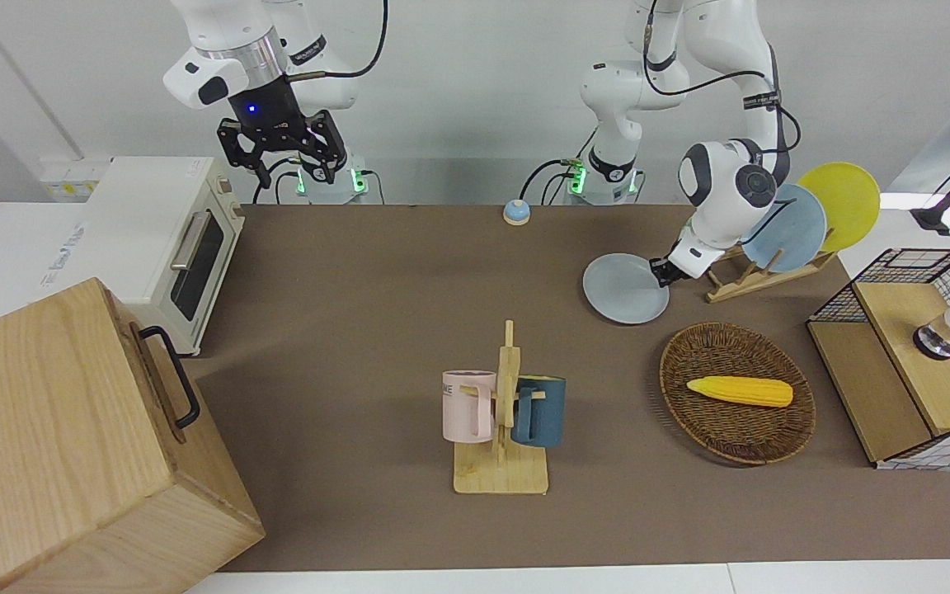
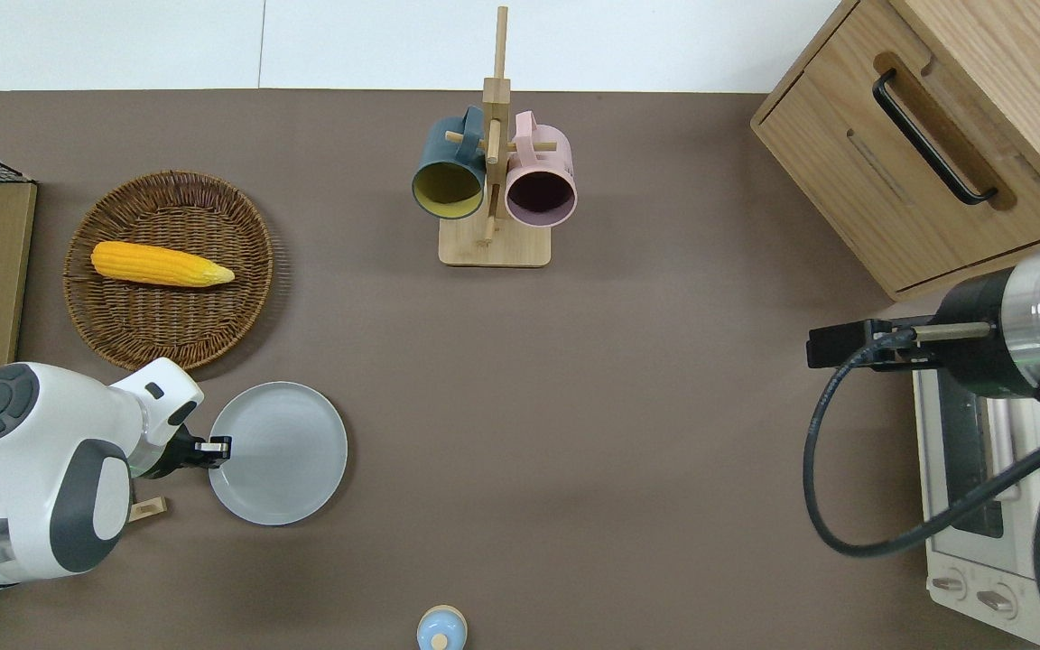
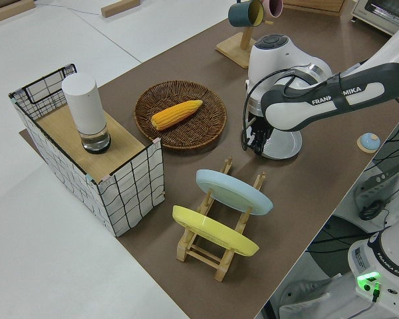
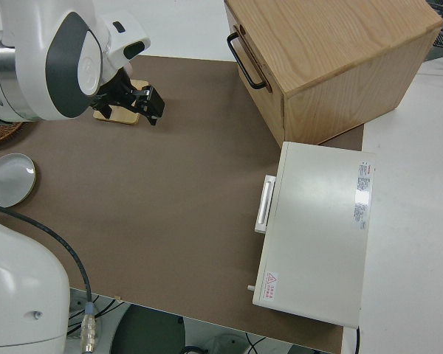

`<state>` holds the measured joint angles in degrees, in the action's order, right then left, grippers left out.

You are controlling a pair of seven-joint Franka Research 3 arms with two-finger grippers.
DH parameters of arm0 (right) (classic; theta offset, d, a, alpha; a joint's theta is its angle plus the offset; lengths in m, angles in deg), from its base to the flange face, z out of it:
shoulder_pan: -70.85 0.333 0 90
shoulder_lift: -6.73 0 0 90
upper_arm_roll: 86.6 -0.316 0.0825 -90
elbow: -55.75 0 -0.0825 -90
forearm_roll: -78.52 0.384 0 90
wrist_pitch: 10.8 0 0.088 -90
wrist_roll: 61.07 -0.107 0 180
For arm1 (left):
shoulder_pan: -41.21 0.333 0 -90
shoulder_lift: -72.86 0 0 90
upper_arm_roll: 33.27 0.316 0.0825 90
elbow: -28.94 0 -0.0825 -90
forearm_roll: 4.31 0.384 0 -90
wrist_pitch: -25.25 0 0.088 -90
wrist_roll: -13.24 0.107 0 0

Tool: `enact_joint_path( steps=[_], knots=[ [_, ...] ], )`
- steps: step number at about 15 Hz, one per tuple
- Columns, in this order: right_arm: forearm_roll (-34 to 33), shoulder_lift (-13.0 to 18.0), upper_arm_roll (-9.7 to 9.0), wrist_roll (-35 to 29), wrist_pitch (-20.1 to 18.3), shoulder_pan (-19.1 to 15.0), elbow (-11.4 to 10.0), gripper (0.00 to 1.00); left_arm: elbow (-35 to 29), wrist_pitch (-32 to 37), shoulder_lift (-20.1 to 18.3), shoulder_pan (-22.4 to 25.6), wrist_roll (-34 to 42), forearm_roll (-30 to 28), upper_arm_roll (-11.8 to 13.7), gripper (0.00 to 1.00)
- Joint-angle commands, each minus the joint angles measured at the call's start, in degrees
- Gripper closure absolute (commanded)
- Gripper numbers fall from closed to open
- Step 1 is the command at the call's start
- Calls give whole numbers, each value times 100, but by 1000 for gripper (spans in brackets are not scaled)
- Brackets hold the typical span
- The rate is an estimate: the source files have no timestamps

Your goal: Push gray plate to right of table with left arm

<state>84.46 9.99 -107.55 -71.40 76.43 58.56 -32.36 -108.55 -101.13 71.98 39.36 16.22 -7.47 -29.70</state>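
Round, shallow, smooth gray plate lies flat on the matte brown table near the robots' edge; left gripper touches its rim, fingers' state unclear; right arm parked

Even, bright indoor light falls from above across the matte brown bench, which shows no glare. Shadows are soft and short: a faint one lies beneath the mug rack, another beside the wooden cabinet. The white oven top reads near-overexposed in the right side view. All four views are sharp, with slight wide-angle bending at the edges.
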Motion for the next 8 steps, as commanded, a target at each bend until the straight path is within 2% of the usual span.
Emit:
enact_joint_path(
  steps=[1, 5, 8],
  knots=[
    [92, -36, -24, -12, -31, -37, 83, 5, -94, -141, 27, -26, -8, -62, -41, 1000],
    [92, -36, -15, -12, -31, -37, 83, 5, -94, -141, 36, -140, -236, -123, -129, 1000],
    [92, -36, -15, -12, -31, -37, 83, 5, -85, -281, 71, -569, -683, -360, -146, 1000]
  ],
)
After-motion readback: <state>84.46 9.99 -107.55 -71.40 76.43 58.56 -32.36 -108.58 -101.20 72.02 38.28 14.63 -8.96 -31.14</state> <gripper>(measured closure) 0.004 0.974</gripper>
